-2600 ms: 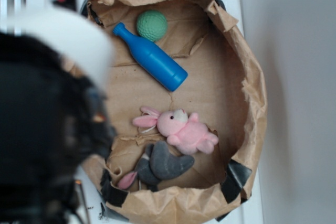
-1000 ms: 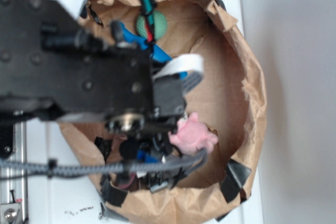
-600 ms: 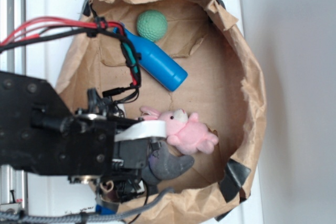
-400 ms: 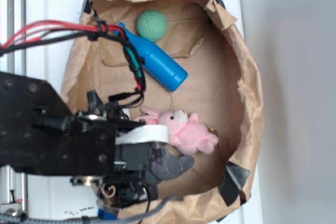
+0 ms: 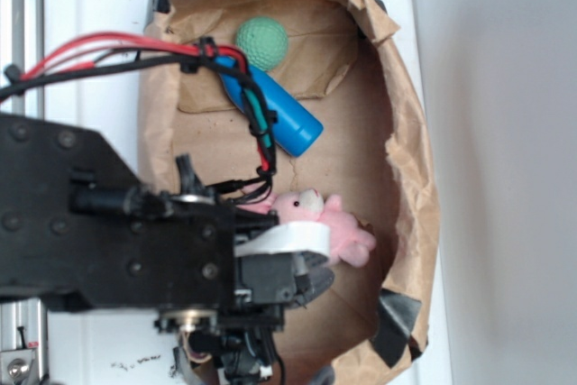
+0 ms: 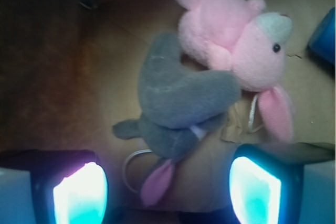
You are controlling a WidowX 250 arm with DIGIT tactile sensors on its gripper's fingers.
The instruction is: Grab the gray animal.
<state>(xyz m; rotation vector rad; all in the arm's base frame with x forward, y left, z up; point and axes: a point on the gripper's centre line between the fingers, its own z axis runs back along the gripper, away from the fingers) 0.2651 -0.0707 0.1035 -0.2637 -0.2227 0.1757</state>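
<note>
Mostly ahead of the spread fingers (image 6: 255, 192) — the gray animal (image 6: 181, 103), untouched.

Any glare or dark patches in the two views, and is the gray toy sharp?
Wrist: finger pads glow blown-out cyan-pink, upper left falls into dark shadow, gray animal slightly soft but readable. Exterior: even light, the arm hides most of the gray animal.
</note>
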